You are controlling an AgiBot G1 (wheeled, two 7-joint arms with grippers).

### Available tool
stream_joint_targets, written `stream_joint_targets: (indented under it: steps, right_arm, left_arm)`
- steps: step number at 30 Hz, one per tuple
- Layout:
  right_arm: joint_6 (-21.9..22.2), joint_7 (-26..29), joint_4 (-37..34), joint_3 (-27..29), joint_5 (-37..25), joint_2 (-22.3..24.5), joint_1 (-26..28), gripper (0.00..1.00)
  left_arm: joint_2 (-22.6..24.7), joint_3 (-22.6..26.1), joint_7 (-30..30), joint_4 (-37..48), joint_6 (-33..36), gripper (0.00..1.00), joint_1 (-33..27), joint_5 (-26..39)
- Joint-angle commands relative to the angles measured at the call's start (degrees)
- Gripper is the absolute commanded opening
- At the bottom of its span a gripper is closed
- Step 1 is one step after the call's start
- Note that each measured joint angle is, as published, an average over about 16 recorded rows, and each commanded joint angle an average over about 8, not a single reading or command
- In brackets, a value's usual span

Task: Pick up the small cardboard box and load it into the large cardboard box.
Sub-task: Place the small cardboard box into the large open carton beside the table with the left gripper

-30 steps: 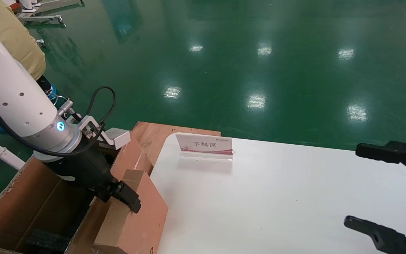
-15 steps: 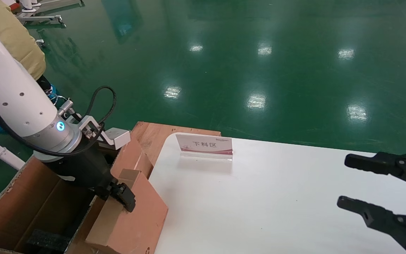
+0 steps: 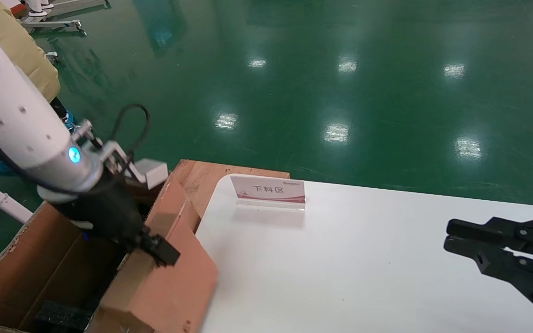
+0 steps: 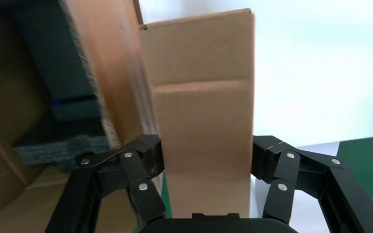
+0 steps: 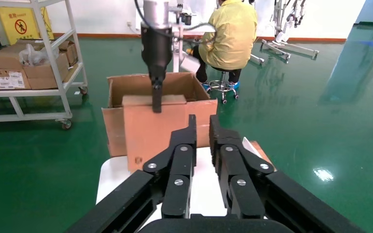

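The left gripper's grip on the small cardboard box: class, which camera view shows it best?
The left wrist view: the left gripper clamps the small cardboard box across its narrow edge, a finger on each face. The head view shows one finger over the box's top edge, and the right wrist view shows the hold only from afar.

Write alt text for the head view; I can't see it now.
The left pincer grips the slim reddish-brown cardboard box by its top edge, beside the big brown flapped carton. The right pincer hovers shut over the white table, which holds a small sign.
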Motion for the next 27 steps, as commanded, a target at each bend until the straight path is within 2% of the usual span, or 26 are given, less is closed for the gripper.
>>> stream_joint_targets:
  steps: [1,7,16,21,27]
  right_arm:
    - [0.0,0.0,0.0,0.0,0.0,0.0,0.0,0.0]
    - [0.0,0.0,0.0,0.0,0.0,0.0,0.0,0.0]
    - [0.0,0.0,0.0,-0.1,0.0,0.0,0.0,0.0]
    - [0.0,0.0,0.0,-0.1,0.0,0.0,0.0,0.0]
    - [0.0,-0.1,0.0,-0.1,0.1,0.0,0.0,0.0]
  left_arm:
    - [0.4,-0.2,-0.1,0.2,1.0,0.0,-1.3,0.3]
    - [4.3,-1.2,1.9,2.3,4.4,0.0,-9.0,3.6]
    - [9.1,-1.4,7.6,9.3,5.7,0.0,-20.1,5.6]
    - [11.6,3.2,9.7,12.8,6.6,0.0,-24.7,4.4]
    - [13.8,12.9,11.9,14.5,8.3,0.0,-29.0,-1.3]
